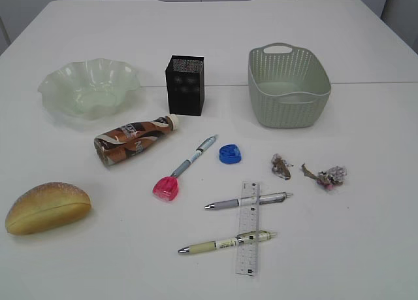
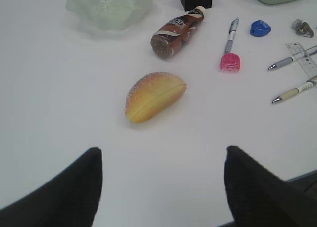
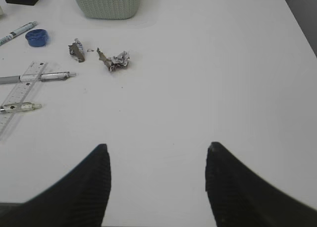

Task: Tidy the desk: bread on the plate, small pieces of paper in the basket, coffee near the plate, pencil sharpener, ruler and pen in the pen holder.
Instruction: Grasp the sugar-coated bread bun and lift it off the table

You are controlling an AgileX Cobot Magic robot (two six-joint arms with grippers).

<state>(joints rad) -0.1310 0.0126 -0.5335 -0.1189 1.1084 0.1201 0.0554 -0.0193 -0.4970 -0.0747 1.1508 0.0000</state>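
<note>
Only the wrist views show each hand — left hand (image 2: 161,187) wide open, right hand (image 3: 157,182) part open — both empty.

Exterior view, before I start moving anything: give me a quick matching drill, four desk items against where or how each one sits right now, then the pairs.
Column 1:
1. coffee
2. ruler
3. bread
4. basket

Column 2:
A. upright and empty, right of the pen holder
B. lying on its side, in front of the plate
C. alone near the front left corner of the desk
D. flat, with two pens lying across it

Pairs: 1-B, 2-D, 3-C, 4-A
</note>
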